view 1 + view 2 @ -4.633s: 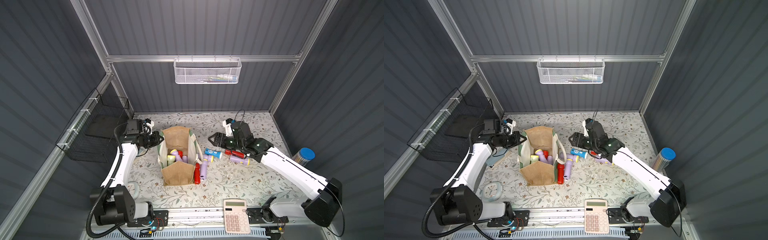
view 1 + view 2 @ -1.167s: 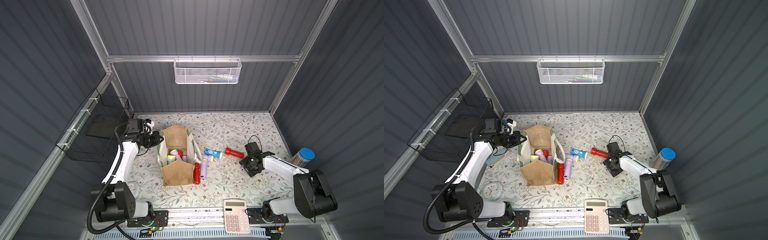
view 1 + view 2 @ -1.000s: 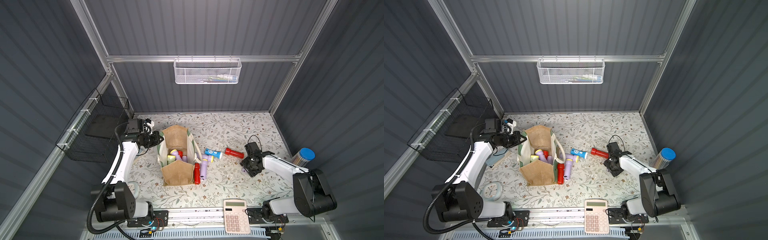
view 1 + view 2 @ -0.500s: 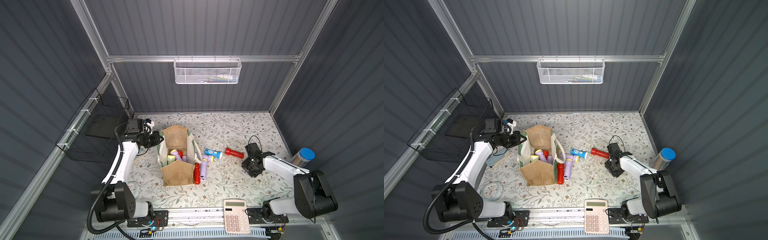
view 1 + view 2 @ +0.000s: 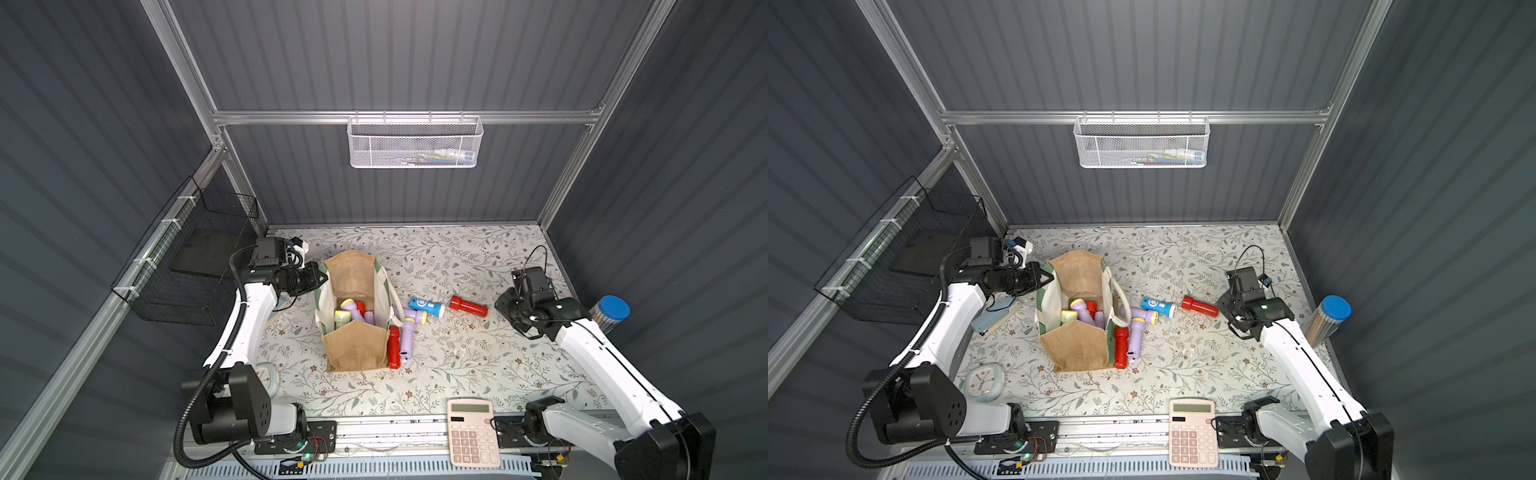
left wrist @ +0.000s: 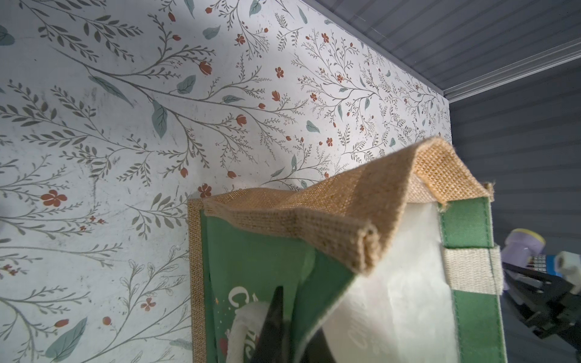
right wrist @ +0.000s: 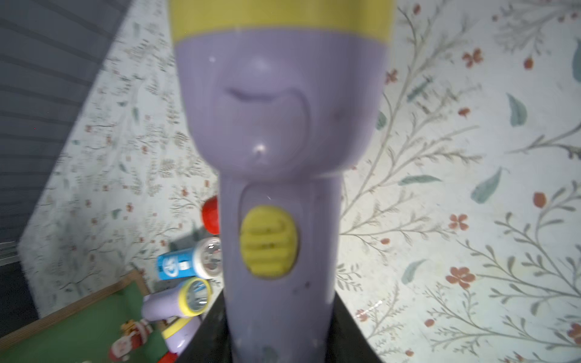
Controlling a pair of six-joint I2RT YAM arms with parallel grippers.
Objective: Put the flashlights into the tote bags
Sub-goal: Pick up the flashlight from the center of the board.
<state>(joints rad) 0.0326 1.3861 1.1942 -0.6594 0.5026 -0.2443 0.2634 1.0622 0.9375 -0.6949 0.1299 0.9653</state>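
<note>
Both closed, left end effector (image 5: 322, 279) pinching tote bag (image 5: 353, 345), right end effector (image 7: 279, 342) gripping lilac flashlight (image 7: 276, 125)

The tote bag (image 5: 353, 349) is tan with green-and-white sides, the lilac flashlight (image 7: 276, 125) bears a yellow ring and button.

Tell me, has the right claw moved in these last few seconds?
Yes. The right gripper has pulled away from the tote bag toward the blue-lidded tube, and now holds a lilac flashlight.
</note>
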